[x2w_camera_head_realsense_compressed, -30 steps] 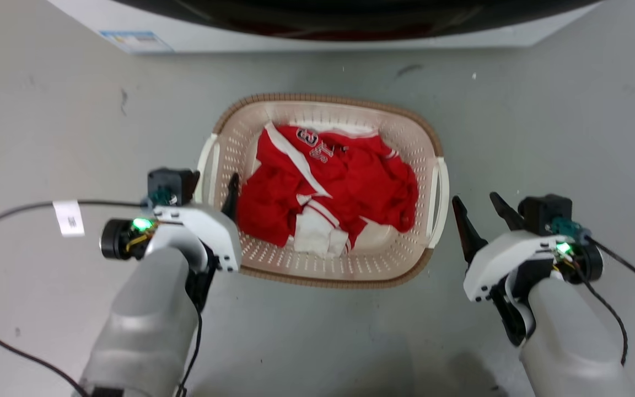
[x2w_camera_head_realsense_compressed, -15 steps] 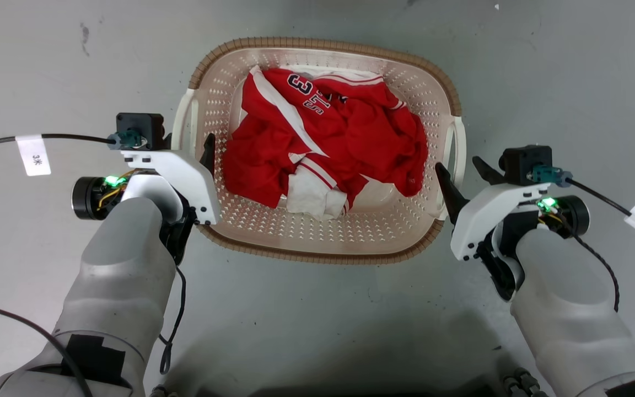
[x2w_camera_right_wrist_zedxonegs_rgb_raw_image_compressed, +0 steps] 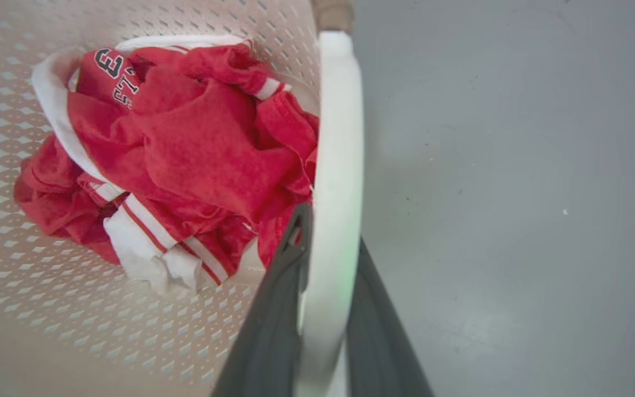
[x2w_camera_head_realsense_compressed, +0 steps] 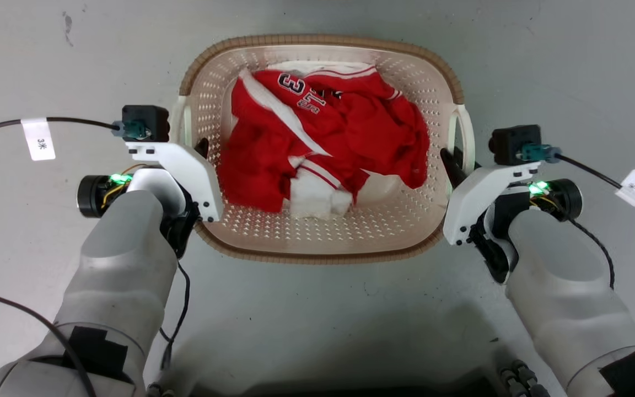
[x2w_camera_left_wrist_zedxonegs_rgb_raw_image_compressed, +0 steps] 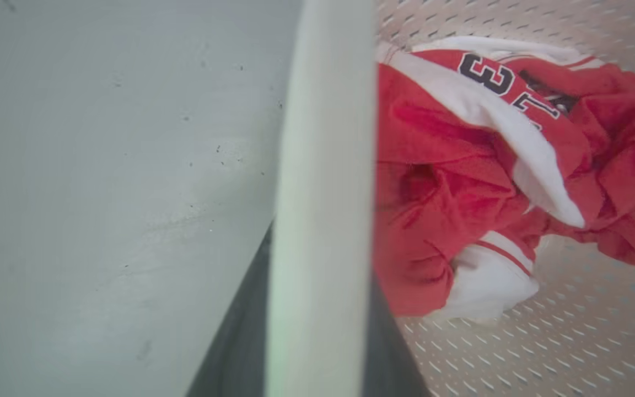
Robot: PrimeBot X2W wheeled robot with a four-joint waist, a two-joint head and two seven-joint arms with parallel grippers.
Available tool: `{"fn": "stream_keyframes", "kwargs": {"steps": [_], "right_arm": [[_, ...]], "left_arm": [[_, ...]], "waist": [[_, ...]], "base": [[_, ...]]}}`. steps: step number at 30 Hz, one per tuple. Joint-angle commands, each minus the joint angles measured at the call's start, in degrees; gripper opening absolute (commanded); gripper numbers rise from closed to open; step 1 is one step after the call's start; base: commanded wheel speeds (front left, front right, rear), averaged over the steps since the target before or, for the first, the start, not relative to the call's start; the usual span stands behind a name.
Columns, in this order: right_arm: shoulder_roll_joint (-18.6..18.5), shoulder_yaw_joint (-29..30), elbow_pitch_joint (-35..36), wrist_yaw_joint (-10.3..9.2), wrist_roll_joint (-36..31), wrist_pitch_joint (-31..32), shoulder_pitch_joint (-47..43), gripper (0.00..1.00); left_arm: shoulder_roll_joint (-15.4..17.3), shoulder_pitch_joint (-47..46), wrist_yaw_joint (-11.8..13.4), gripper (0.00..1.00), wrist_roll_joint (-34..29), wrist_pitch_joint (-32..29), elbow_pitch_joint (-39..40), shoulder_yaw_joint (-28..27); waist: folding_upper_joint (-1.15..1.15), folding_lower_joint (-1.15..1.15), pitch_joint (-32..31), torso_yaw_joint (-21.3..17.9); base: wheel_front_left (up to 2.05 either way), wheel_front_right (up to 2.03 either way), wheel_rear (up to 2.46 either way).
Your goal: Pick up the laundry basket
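Head view: one basket, cream and perforated with a brown rim, stands on the grey floor between the two arms. It holds one crumpled red jersey with white trim and a dark numeral 3. Its two white loop handles lie on opposite sides: left handle, right handle.

The left gripper is at the left handle and the right gripper at the right handle.

Left wrist view: the two dark fingers lie close against either side of the handle, clamped on it, with the jersey beyond inside the basket.

Right wrist view: two fingers likewise press the handle from both sides.

Two black cables, each with one white tag, run outward from the wrists.
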State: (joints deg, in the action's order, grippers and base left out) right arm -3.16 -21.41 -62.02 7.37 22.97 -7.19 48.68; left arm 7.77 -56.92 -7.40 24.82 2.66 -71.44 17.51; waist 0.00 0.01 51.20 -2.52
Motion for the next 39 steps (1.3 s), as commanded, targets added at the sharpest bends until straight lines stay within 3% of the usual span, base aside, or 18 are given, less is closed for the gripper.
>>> {"fn": "stream_keyframes", "kwargs": {"steps": [1,16,29,39], "right_arm": [[-0.6,-1.2,-0.5,0.18,0.9,0.0,0.8,0.0],[-3.6,-8.2,-1.1,0.21,7.4,2.6,1.3,0.0],[-4.0,-16.2,-0.5,0.46,14.7,11.4,-3.2,0.0],[-4.3,-20.7,0.1,0.49,21.2,19.9,-5.5,0.0]], "left_arm": [[-0.4,-0.3,0.0,0.0,0.8,-0.4,0.6,0.9],[-1.3,1.6,-0.1,0.0,7.2,-4.3,2.0,7.1],[-4.5,7.2,-0.4,0.0,13.3,-11.7,1.0,12.4],[-4.8,10.5,-0.5,0.0,17.5,-16.8,1.2,15.0]], "waist": [[0.0,-0.01,-0.2,0.0],[0.0,-0.01,-5.1,0.8],[0.0,-0.01,-18.5,1.7],[0.0,-0.01,-28.6,1.3]], "base": [[0.0,0.0,0.0],[0.0,0.0,0.0],[0.0,0.0,0.0],[0.0,0.0,0.0]]}}
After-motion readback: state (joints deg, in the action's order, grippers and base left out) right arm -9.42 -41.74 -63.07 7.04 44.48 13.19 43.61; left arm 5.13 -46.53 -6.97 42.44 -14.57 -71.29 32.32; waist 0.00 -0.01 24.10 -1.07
